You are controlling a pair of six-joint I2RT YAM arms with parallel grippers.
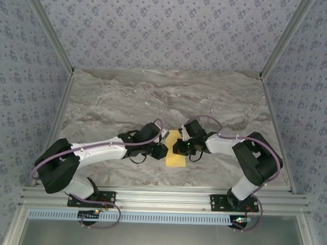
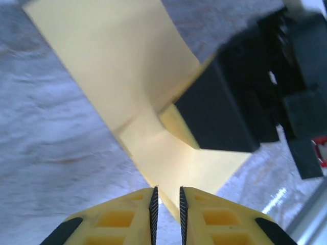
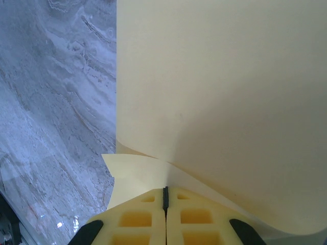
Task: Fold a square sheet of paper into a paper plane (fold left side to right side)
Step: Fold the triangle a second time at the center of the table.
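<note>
The right hand [image 3: 165, 191] is pressed together at the bottom centre of its wrist view, pinching a raised fold of the square sheet of paper [image 3: 219, 92], which fills the upper right of that frame. The left hand [image 2: 168, 196] stands a narrow slit apart at the bottom centre of its own view, the paper's lower tip reaching into the slit. In the top view the grey marbled table [image 1: 153, 95] carries the yellow paper at lower centre, between the two hands.
</note>
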